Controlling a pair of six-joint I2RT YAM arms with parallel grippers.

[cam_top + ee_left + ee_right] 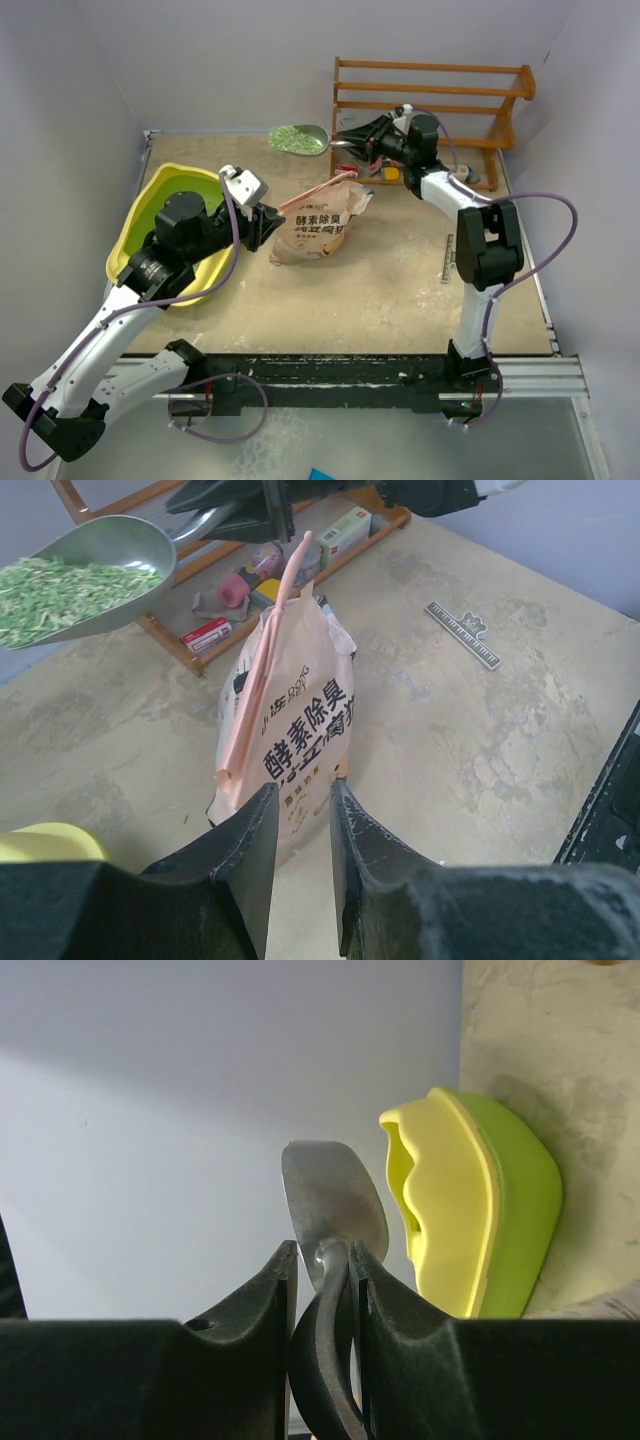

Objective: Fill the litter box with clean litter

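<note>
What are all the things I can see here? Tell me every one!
litter box: one, yellow with a greenish inside, left side of the table, partly under the left arm
litter bag: one, peach-pink with black writing, standing mid-table
scoop: one, silver metal, held up in the air past the bag
clean litter: one heap, pale green, in the scoop
wooden rack: one, orange-brown, far right corner
small packets: several, red, pink and white, on the rack's bottom shelf
ruler-like strip: one, grey, lying right of the bag
table: one, sandy beige, under everything
left pincer: one, black, partly open beside the bag
right pincer: one, black, closed on the scoop's handle
</note>
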